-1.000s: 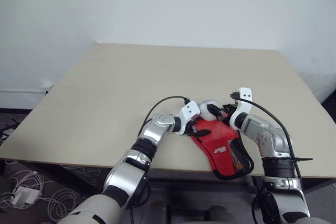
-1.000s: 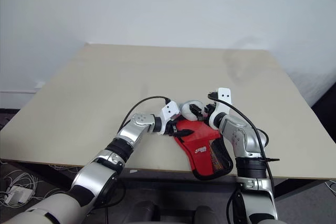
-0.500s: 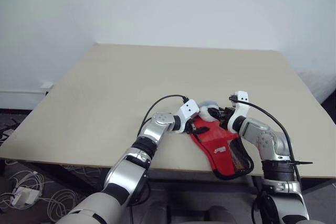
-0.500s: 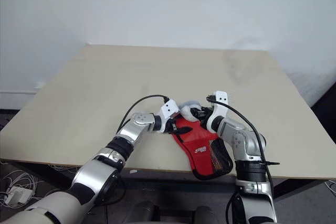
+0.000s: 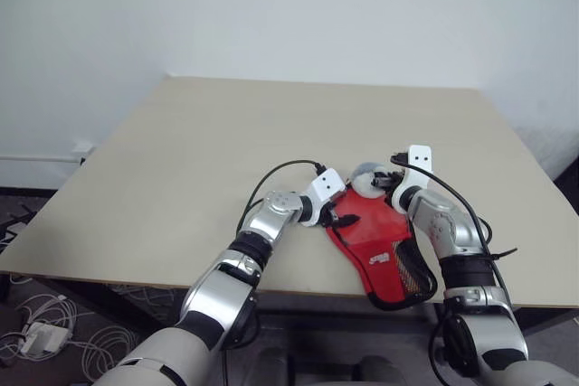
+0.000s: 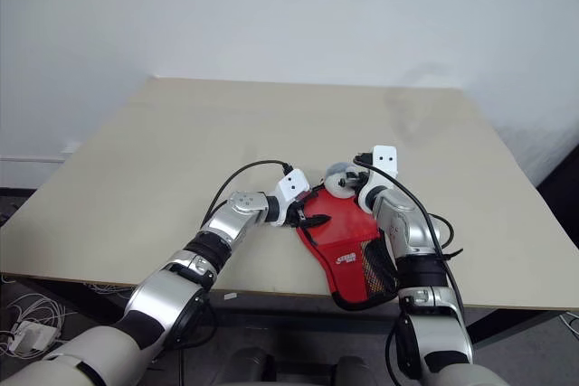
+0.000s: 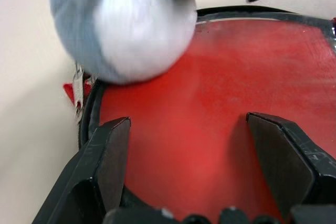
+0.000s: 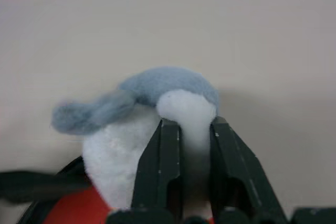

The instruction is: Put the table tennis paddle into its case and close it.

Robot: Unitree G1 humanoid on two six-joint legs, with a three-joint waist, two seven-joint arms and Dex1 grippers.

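beige desk (image 5: 181, 160) against a white wall, red case (image 5: 375, 241) at its near edge.
the right gripper (image 8: 187, 129) was pinched on a fluffy white-and-grey toy (image 8: 152, 114) at the case's far end; the left gripper (image 7: 205, 145) stood partly open over the case's red face.

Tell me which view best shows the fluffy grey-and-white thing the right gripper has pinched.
The right wrist view: the fluffy toy sits centred there, grey on top, white below, with the right gripper shut on its white part. The left wrist view catches it blurred over the red case. The eye views show it small between both wrists.
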